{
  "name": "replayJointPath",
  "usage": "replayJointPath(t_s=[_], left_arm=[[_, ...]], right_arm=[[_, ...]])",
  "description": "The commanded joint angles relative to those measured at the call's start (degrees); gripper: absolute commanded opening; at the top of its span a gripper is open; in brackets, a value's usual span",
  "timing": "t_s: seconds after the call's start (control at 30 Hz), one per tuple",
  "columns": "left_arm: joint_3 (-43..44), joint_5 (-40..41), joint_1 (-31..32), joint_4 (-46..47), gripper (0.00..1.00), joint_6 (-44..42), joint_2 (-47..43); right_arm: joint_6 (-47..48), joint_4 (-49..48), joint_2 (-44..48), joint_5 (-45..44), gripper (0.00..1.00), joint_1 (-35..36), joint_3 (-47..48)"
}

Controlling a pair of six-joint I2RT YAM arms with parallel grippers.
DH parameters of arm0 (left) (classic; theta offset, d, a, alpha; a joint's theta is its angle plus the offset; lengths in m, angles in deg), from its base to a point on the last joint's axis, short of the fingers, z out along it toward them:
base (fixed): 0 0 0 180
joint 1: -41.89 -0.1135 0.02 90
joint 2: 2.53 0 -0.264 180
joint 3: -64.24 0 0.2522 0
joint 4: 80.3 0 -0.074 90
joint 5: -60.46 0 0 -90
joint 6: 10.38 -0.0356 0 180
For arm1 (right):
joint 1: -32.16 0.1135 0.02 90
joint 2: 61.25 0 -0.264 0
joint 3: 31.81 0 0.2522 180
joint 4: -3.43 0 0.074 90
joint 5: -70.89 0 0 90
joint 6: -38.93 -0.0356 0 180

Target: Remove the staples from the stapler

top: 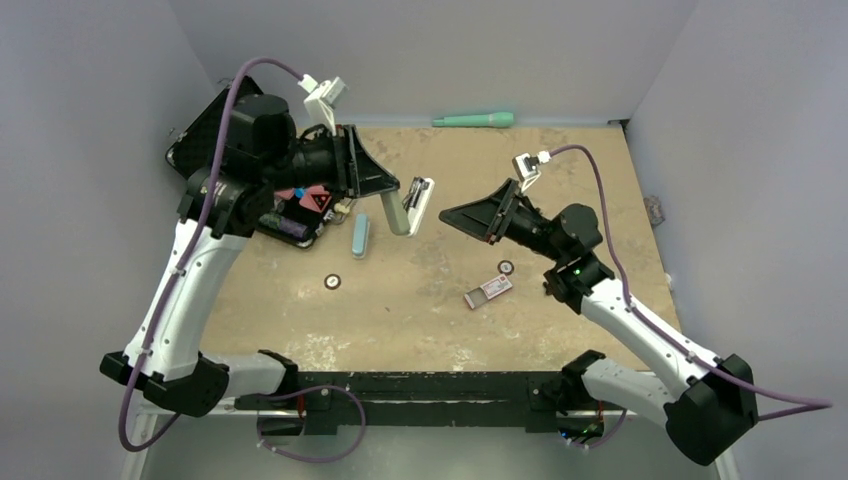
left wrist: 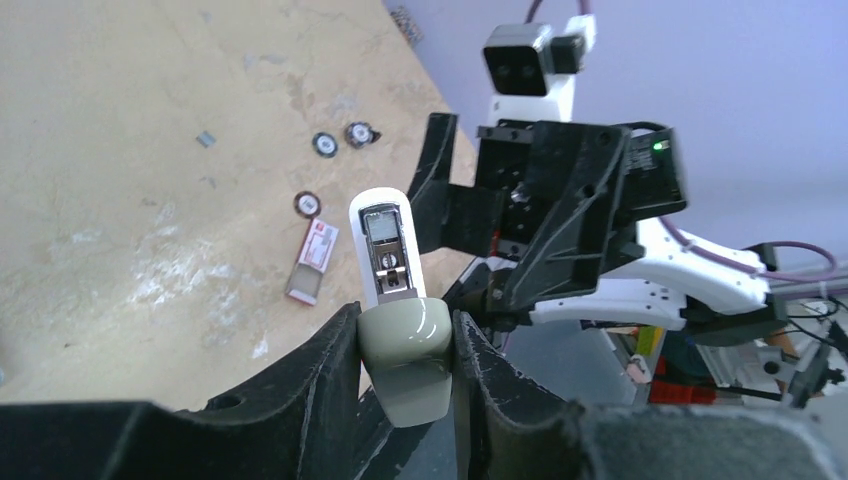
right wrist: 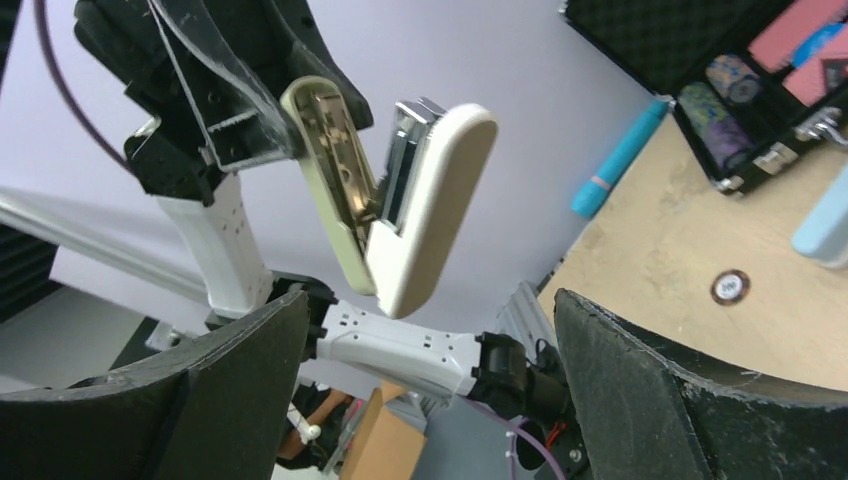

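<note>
The stapler (top: 412, 205) is hinged open and held in the air above the table. My left gripper (top: 388, 195) is shut on its grey-green cover (left wrist: 405, 345). The white body with the metal staple channel (left wrist: 385, 250) sticks out past my fingers. In the right wrist view the cover (right wrist: 330, 180) and the white body (right wrist: 430, 200) spread apart in a V. My right gripper (top: 450, 215) is open and empty, just right of the stapler and pointing at it, with its jaws wide apart (right wrist: 430, 370). No loose staples show.
A small staple box (top: 488, 290) lies on the table below my right gripper. Four round discs (top: 332, 282) (top: 506, 267), a light-blue bar (top: 360, 236), an open black case (top: 290, 215) at the left and a teal marker (top: 474, 120) at the back edge are also here.
</note>
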Motion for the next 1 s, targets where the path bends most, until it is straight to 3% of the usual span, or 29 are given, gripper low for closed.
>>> replayJointPath(t_s=[0.0,0.63,0.73,0.97], left_arm=[[5.0,-8.3,-2.2,3.6,0.0,5.9,0.8],[2.7,-16.2,-3.2,13.9,0.0,13.8,-2.2],[1.8,-15.9,-3.1,14.5,0.0,13.8,-2.8],[-0.3,-16.1,-3.2,16.1,0.0,14.9,-4.0]], right_arm=[[-1.3,-13.1,-2.1,5.2,0.97,1.3,3.3],[-1.8,-17.4,-10.0,4.9,0.96,5.4,13.3],[-1.7,-17.6,-10.5,4.6,0.88,6.1,13.9],[-1.6,-18.8,-10.8,4.3,0.6,7.6,14.2]])
